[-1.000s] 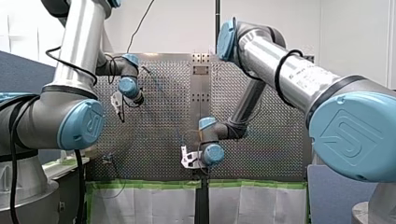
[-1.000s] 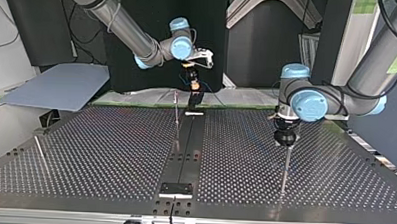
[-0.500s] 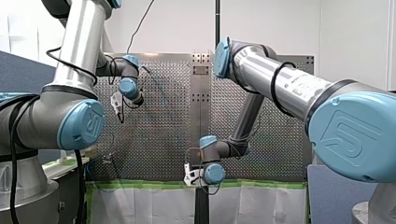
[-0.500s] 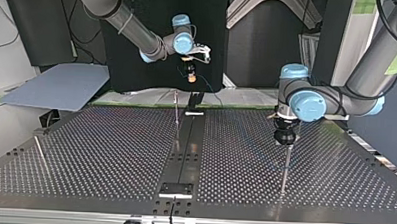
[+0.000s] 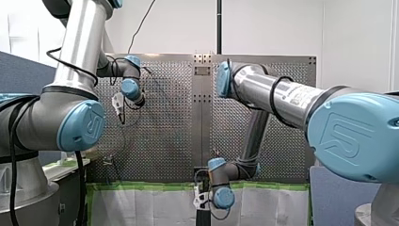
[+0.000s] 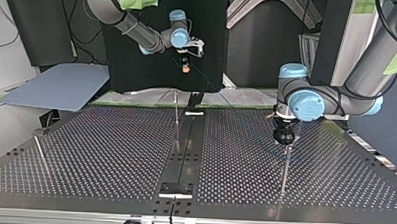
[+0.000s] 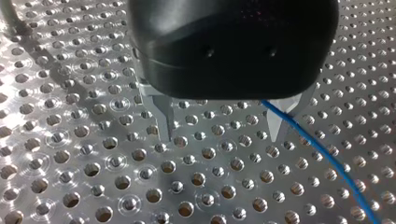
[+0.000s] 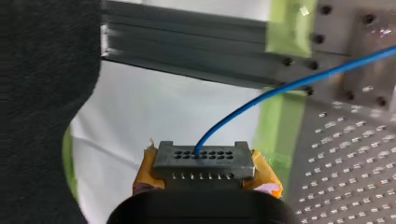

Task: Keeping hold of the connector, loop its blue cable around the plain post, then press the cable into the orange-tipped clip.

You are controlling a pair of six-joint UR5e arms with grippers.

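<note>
The right arm's yellow-padded fingers (image 8: 145, 178) squeeze tight on the small grey block connector (image 8: 204, 158), out past the edge of the shiny holed metal counter (image 8: 345, 158). Its thin blue cable (image 8: 261, 96) runs back over it. The left arm's bare metal fingers (image 7: 164, 116) stand wide apart, holding nothing. The cable passes close by one.

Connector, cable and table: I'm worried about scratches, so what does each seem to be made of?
Connector: matte grey, moulded-looking with rows of small holes; probably plastic, possibly metal. Cable: smooth blue sheath, likely plastic or rubber. Table: bare shiny metal, perforated, glinting around each hole.
</note>
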